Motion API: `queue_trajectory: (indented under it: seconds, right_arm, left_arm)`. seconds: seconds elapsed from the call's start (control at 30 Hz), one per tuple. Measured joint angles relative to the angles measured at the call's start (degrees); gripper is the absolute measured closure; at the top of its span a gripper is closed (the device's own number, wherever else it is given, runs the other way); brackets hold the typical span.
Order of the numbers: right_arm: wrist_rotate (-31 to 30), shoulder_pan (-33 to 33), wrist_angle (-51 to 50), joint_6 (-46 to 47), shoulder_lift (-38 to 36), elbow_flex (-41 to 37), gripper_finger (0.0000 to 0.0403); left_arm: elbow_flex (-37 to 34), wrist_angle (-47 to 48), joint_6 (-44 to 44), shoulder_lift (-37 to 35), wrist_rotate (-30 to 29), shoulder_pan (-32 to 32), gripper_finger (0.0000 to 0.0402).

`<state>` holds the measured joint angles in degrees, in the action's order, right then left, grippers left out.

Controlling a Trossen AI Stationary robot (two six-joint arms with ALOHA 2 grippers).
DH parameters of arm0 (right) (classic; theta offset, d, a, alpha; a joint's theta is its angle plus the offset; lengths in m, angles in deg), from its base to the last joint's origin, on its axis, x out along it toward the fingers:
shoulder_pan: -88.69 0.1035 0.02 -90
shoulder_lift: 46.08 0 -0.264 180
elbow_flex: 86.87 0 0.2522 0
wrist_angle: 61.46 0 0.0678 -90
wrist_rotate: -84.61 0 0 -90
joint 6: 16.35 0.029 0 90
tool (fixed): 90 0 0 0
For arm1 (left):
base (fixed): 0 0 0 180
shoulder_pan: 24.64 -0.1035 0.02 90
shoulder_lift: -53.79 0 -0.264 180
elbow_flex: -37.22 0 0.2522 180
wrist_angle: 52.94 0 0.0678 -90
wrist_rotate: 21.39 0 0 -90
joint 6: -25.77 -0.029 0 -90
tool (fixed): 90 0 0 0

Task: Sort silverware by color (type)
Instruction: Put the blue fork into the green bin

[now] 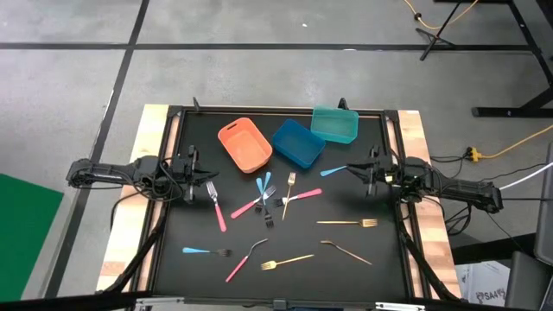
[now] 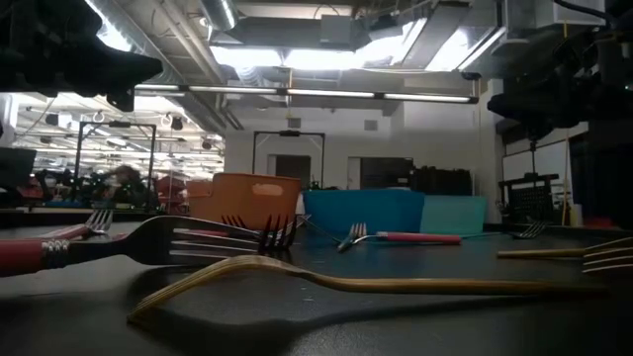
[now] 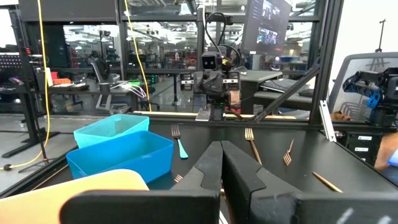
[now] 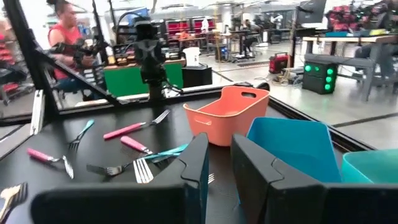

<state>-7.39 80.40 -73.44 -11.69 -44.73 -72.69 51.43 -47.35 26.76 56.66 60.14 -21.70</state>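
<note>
Your nearest piece is the light-blue-handled fork (image 1: 333, 169) lying on the tabletop (image 1: 389, 259) just in front of the right claw (image 1: 370, 169), its long axis running roughly in line with that claw's reach, handle end toward the middle of the table. The right claw hovers above the tabletop with a narrow gap between its fingers and grasps nothing. The rest of the silverware is scattered mid-tabletop: a crossed cluster (image 1: 270, 197) of pink, blue and gold pieces, and a pink fork (image 1: 216, 206) closest to the left claw (image 1: 192, 169). That claw hangs clenched and empty. You'd likely start with the right arm.
</note>
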Motion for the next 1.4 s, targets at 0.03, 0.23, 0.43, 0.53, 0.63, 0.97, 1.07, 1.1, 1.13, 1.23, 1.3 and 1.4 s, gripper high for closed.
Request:
queue_trajectory:
  seconds: [0.03,0.23,0.43,0.53,0.63,0.97,1.07,1.1,1.13,1.23,1.3,1.4]
  right_arm:
    - [-0.1,0.0,0.1,0.1,0.0,0.0,0.0340]
    - [-0.1,0.0,4.4,0.8,0.0,0.0,0.0340]
    - [-0.6,0.0,7.8,5.6,0.0,0.0,0.0304]
    - [-0.6,0.0,7.8,5.6,0.0,0.0,0.0263]
    - [-0.6,0.0,7.8,5.6,0.0,0.0,0.0222]
    - [0.0,0.0,7.5,5.6,0.0,0.0,0.0153]
    - [0.0,0.0,7.0,5.6,0.0,0.0,0.0154]
    - [0.0,0.0,7.0,5.5,0.0,0.0,0.0154]
    - [0.0,0.0,7.0,5.5,0.0,0.0,0.0154]
    - [0.0,0.0,7.1,5.5,0.0,0.0,0.0154]
    - [0.0,0.0,7.3,5.5,0.0,0.0,0.0154]
    - [0.0,0.0,7.3,5.5,0.0,0.0,0.0154]
  left_arm:
    - [0.0,0.0,0.0,0.0,0.0,0.0,0.0401]
    - [0.0,0.0,0.0,0.0,0.0,0.0,0.0401]
    - [0.0,0.0,0.0,0.0,0.0,0.0,0.0401]
    - [0.0,0.0,0.0,0.0,0.0,0.0,0.0401]
    - [0.0,0.0,0.0,0.0,0.0,0.0,0.0401]
    - [0.0,0.0,0.0,0.0,0.0,0.0,0.0401]
    - [0.0,0.0,0.0,0.0,0.0,0.0,0.0401]
    - [0.0,0.0,0.0,0.0,0.0,0.0,0.0401]
    - [0.0,0.0,0.0,0.0,0.0,0.0,0.0401]
    - [0.0,0.0,0.0,0.0,0.0,0.0,0.0401]
    - [0.0,0.0,0.0,0.0,0.0,0.0,0.0401]
    - [0.0,0.0,0.0,0.0,0.0,0.0,0.0401]
